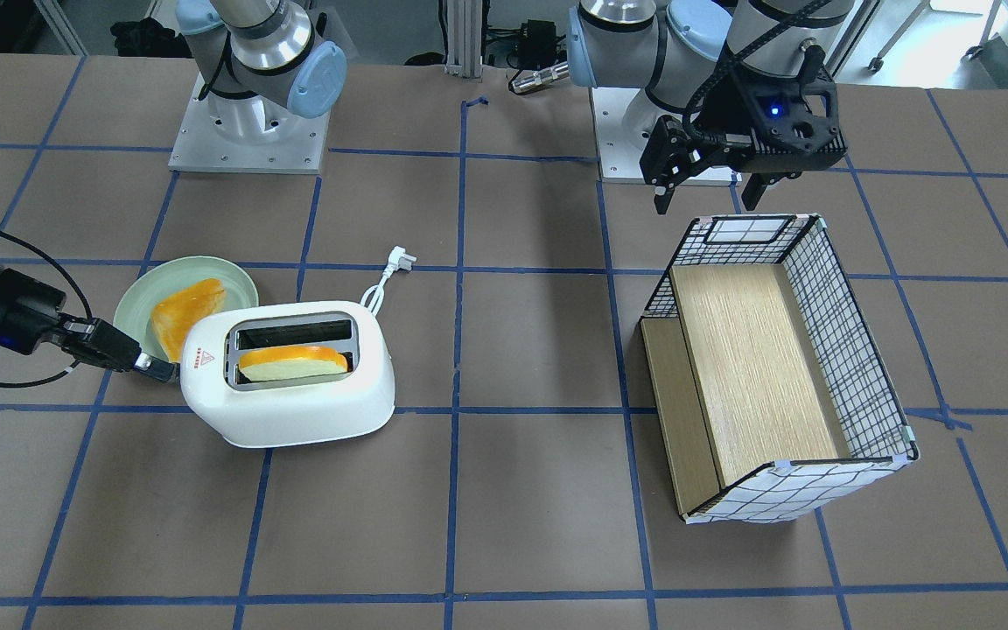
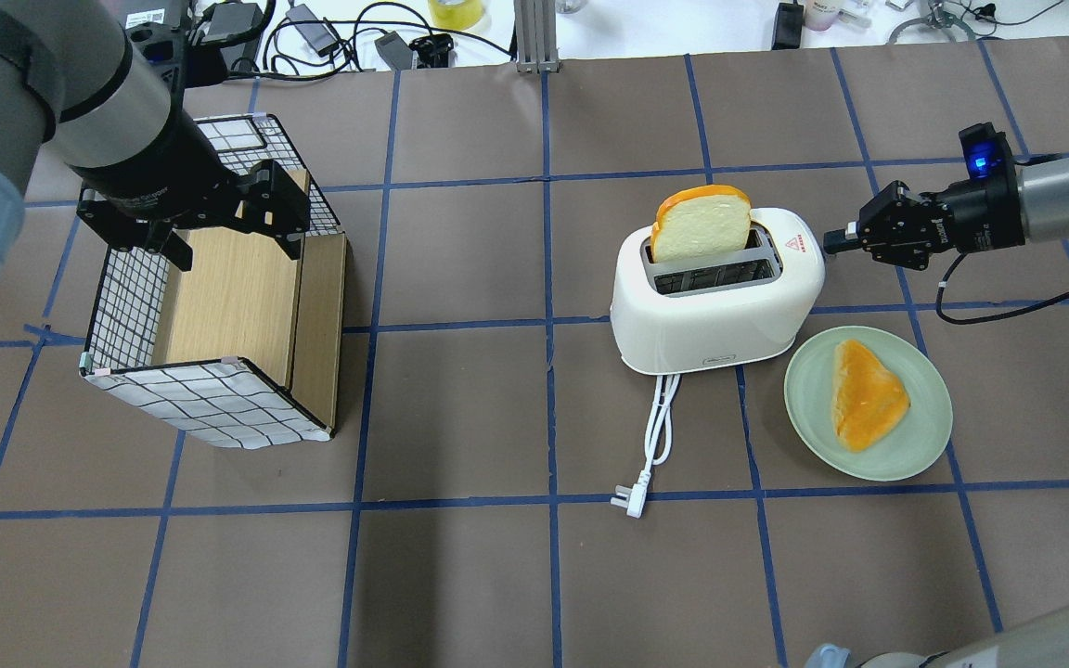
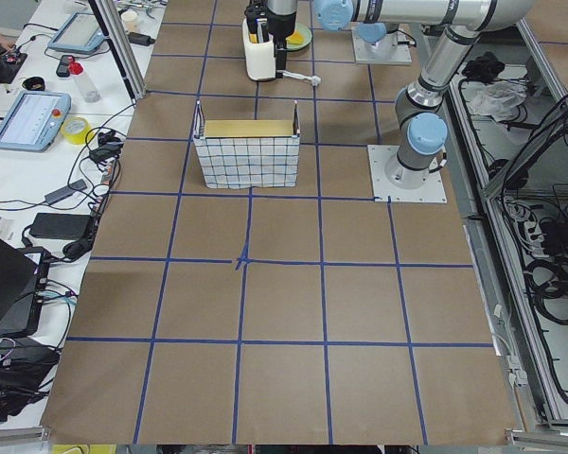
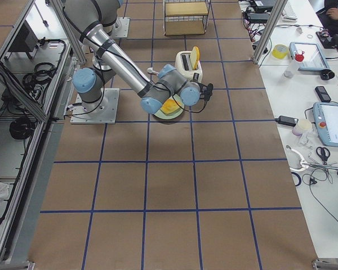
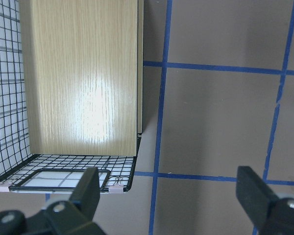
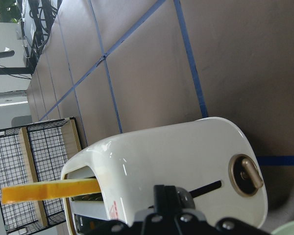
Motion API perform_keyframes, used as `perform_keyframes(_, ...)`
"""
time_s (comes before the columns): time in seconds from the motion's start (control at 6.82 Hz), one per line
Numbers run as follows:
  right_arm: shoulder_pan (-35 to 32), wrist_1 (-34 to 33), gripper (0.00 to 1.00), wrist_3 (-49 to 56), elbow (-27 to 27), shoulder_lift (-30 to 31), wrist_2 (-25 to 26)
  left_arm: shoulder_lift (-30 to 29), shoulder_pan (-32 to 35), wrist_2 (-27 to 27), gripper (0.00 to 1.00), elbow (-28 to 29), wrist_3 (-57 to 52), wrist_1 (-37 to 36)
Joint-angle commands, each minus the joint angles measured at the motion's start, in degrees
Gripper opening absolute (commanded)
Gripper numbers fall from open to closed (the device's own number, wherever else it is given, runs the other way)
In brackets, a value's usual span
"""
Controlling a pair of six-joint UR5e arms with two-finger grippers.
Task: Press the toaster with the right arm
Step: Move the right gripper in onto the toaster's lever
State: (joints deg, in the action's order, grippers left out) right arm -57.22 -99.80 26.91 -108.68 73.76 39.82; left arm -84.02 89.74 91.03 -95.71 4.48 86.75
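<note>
Starting at the left of my overhead view, the left gripper [image 2: 233, 246] hangs over the wire basket [image 2: 210, 399] with its jaws wide apart. It is well away from the work, so I see no trouble there.

The toaster [image 2: 711, 320] stands on the counter [image 2: 460, 575] right of centre, with a bread slice [image 2: 701, 227] standing tall in its far slot. Its cord [image 2: 660, 427] runs loose to a plug [image 2: 627, 501] lying on the counter, connected to nothing. My guess is that the lever may not latch once pushed and could spring back up.

At the toaster's right end, the right gripper [image 2: 830, 243] points in with its jaws together. The wrist view puts the tips at the top of the lever slot [image 6: 208, 188], but I cannot tell whether they touch it. The lever is small and the shell rounded, so a slightly off-line push could slip sideways. The toaster looks light, and force at one end may tip it or slide it toward the basket. If it shifts toward me, it meets the plate [image 2: 924, 445], which sits just beside its corner carrying toast [image 2: 869, 394]. I want a straight downward stroke.
</note>
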Motion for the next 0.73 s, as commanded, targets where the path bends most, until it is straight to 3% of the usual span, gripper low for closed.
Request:
perform_keyframes(0.0,0.0,-0.7,0.00,0.1,0.0,-0.5,0.0,0.0,0.0,0.0,1.00,0.0,0.0,0.0)
perform_keyframes(0.59,0.0,-2.8,0.00,0.2,-1.1,-1.5,0.0,0.0,0.0,-0.1,1.00,0.0,0.0,0.0)
